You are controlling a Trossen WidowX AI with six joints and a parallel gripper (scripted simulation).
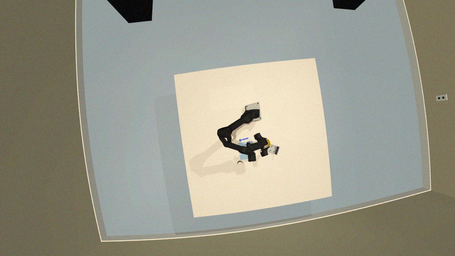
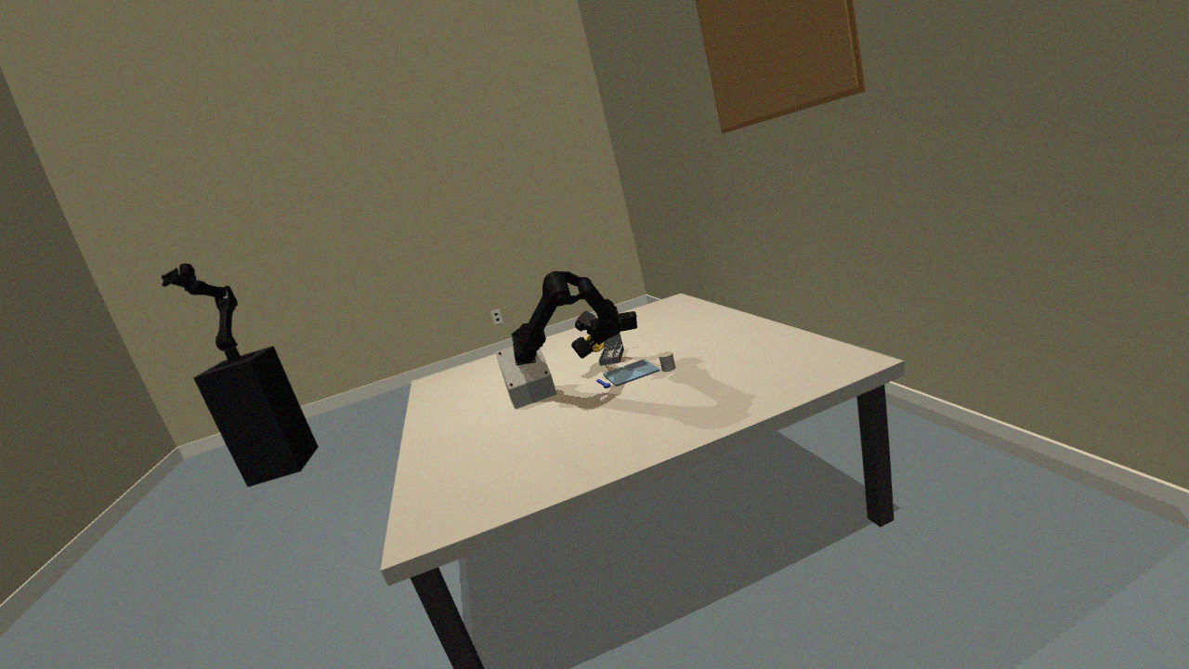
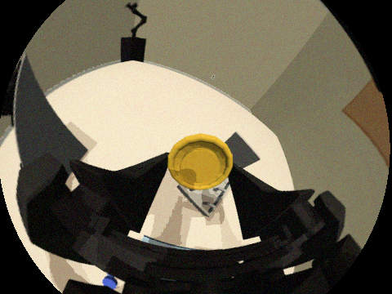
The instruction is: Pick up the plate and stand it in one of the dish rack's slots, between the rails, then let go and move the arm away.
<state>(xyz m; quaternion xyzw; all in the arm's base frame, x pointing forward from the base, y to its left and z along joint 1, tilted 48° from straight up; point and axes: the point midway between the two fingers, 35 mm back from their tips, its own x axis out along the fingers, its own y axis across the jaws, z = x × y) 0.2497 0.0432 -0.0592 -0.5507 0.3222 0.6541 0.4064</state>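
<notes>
Top: arm bent over the rack (image 1: 274, 149), gripper (image 1: 266, 143) at its near end. Only a yellow sliver of plate (image 1: 267, 141) shows; the rest sits under the wrist.

Exterior: plate (image 2: 594, 341) is carried above the rack (image 2: 612, 352), probably lining up for a slot. Too small to read rails.

Wrist: jaws clamped on the plate (image 3: 199, 162) rim, disc facing the camera, held on edge so it can drop between rails. Rack (image 3: 205, 198) mostly hidden behind it; slot alignment unclear.

Olive walls (image 2: 373, 124), grey-blue floor (image 2: 207, 565), cream table (image 2: 515, 465), brown wall panel (image 2: 777, 58)
</notes>
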